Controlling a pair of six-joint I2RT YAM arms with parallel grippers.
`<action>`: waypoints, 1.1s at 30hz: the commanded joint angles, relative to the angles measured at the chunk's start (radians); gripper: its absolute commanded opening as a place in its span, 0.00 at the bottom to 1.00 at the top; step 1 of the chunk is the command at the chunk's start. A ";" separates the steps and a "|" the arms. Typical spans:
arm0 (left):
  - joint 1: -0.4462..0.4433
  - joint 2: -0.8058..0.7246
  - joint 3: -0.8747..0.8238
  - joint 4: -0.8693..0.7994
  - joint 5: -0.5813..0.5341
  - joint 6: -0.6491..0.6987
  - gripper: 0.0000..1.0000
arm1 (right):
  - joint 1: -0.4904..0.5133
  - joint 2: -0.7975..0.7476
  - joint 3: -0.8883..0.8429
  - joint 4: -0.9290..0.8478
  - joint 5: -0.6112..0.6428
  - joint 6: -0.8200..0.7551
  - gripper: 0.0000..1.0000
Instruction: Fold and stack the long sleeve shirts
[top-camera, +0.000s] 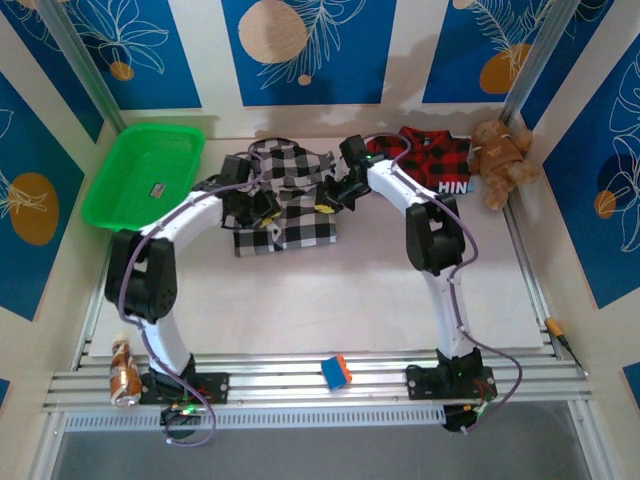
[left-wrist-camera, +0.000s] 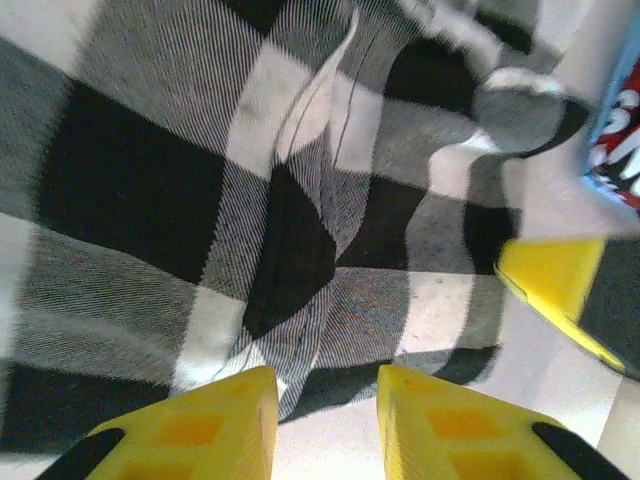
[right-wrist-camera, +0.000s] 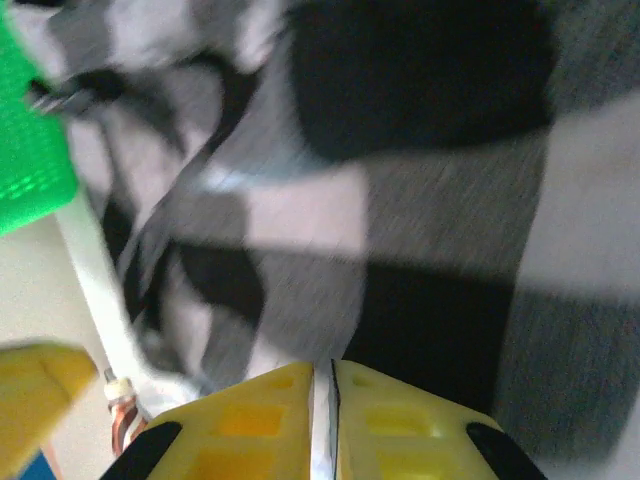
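Two shirts lie far-centre, collars at their far ends: rumpled black-and-white checked shirt, long axis near-to-far; red-and-black plaid shirt to its right. Left gripper slightly spread, right gripper pressed together.

Near table open; far side blocked: basket, checked shirt, plaid shirt, bear.

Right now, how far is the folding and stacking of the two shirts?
Done: nothing is clearly finished. In hand: the checked shirt lies rumpled mid-table, its lower part roughly squared. The left gripper is open at its edge, and the right gripper is shut over the cloth, grip unclear. Left: finish this fold, then stack. The red plaid shirt lies apart at the back right, unstacked.
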 joint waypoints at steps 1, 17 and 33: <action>-0.004 0.056 0.019 0.069 -0.017 -0.035 0.31 | -0.024 0.088 0.180 0.046 -0.015 0.043 0.17; 0.010 0.203 0.122 0.068 -0.045 0.026 0.48 | 0.000 -0.004 0.156 0.022 0.069 0.023 0.54; 0.016 -0.059 -0.033 0.008 -0.030 -0.009 0.82 | 0.057 0.014 0.005 0.046 0.126 0.003 0.42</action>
